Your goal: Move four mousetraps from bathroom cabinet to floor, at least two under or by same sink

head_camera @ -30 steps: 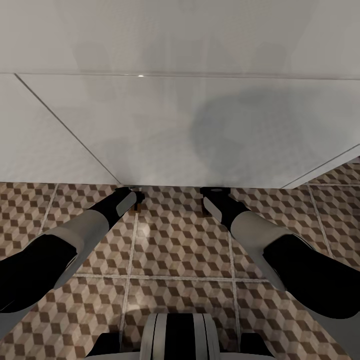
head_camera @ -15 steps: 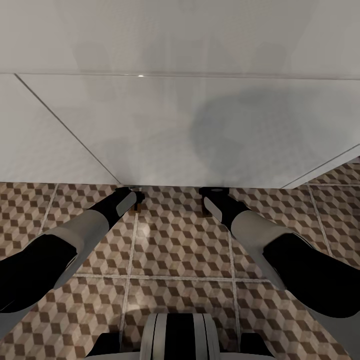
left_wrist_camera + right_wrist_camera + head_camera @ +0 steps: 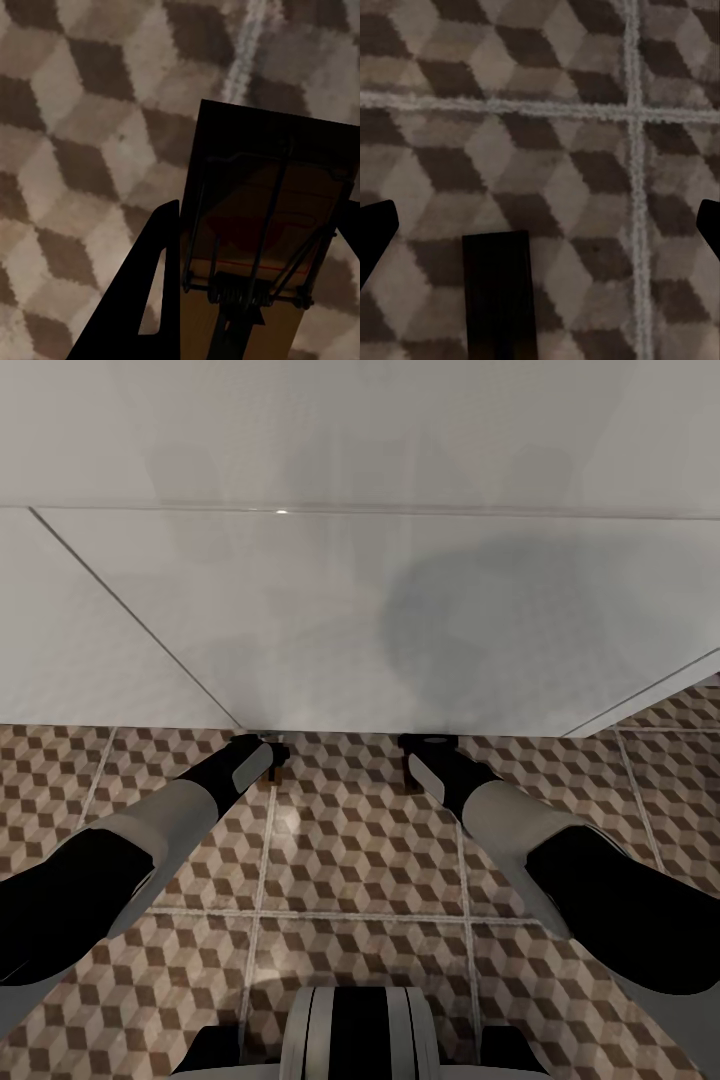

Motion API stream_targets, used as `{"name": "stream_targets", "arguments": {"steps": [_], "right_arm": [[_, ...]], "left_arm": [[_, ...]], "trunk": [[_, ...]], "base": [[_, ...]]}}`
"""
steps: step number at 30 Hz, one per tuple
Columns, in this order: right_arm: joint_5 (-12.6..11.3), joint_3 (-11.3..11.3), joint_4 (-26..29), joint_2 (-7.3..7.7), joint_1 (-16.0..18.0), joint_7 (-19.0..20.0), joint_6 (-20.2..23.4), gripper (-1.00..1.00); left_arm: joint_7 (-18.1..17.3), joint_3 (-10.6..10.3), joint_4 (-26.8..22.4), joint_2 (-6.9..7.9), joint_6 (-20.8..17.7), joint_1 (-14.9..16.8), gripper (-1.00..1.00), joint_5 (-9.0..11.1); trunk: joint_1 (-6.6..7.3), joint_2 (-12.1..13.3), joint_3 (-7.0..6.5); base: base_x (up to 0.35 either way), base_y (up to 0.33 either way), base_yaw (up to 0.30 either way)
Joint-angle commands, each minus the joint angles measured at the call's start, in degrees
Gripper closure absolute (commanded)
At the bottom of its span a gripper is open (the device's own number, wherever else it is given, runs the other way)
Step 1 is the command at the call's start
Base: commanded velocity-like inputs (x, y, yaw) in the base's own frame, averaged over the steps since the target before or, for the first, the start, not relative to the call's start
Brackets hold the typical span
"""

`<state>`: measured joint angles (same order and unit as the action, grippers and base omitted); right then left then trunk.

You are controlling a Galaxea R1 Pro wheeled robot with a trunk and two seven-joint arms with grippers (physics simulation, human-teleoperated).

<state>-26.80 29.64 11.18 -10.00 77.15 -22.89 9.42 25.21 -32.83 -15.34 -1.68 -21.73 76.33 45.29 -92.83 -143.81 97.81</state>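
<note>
I count two mousetraps. One mousetrap (image 3: 262,225) sits between the fingers (image 3: 146,300) of my left pincer (image 3: 268,752), its wire spring and bar plain in the left wrist view, the slab hanging close over the cube-patterned bathroom floor (image 3: 360,860); the fingers flank its edges and appear clamped on it. The second mousetrap (image 3: 499,292) shows in my right wrist view as a dark slab between the two fingertips (image 3: 375,229) of my right pincer (image 3: 428,745), which stand spread wide, well apart from it on both sides and touching nothing; whether this slab lies flat on the tile I cannot tell. From the head view both my arms reach forward and down to the floor's edge, just beneath a broad white unit (image 3: 360,620) that overhangs the tiles.
</note>
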Motion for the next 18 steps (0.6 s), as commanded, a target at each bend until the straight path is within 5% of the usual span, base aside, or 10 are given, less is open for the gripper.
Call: {"name": "stream_targets", "arguments": {"steps": [1,18], "right_arm": [[0.17,0.64,0.23,0.0,2.67,-0.42,0.18,-1.0],[0.25,0.75,0.33,0.0,2.66,-0.49,-0.58,-1.0]], "left_arm": [[0.63,-0.64,-0.17,0.01,-0.51,4.53,1.0,0.23],[0.65,-0.67,-0.13,0.09,-0.51,4.53,1.0,0.16]], "trunk": [[0.02,-0.02,0.01],[0.02,-0.02,0.53]], "base": [[0.0,0.0,0.0],[0.0,0.0,0.042]]}}
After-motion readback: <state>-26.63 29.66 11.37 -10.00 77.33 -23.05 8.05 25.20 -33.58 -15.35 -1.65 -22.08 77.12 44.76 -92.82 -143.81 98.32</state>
